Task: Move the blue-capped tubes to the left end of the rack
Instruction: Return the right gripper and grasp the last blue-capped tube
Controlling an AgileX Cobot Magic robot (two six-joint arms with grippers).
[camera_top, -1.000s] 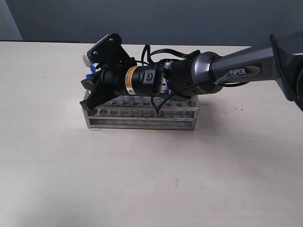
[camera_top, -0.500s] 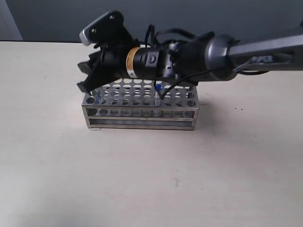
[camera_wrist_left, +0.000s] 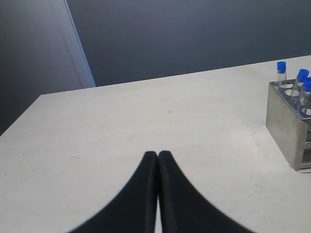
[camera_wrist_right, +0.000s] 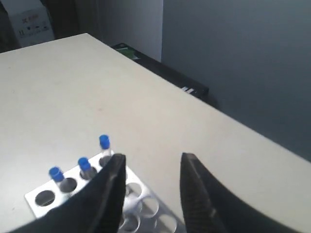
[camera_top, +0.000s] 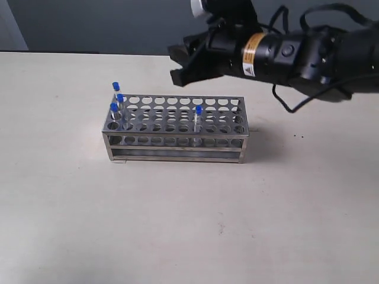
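The steel rack [camera_top: 177,142] stands mid-table. Three blue-capped tubes [camera_top: 115,87] [camera_top: 119,97] [camera_top: 113,107] stand in holes at its left end. A fourth blue-capped tube [camera_top: 198,110] stands alone right of the rack's middle. My right gripper [camera_top: 176,64] hangs open and empty above and behind the rack. Its wrist view shows the open right gripper [camera_wrist_right: 153,158] over the rack [camera_wrist_right: 135,201], with the three tubes [camera_wrist_right: 104,141] [camera_wrist_right: 83,164] [camera_wrist_right: 55,173] beside one finger. My left gripper [camera_wrist_left: 158,154] is shut, empty, low over bare table, far from the rack [camera_wrist_left: 286,121] and its tubes [camera_wrist_left: 281,68].
The pale table [camera_top: 195,225] runs to a far edge against a dark wall. The right arm's cables [camera_top: 296,103] hang behind the rack's right end. A dark object [camera_wrist_right: 165,73] lies beyond the table edge in the right wrist view.
My right gripper has risen from the rack's left end and swung right and back, empty. Three blue-capped tubes now show standing at that end.
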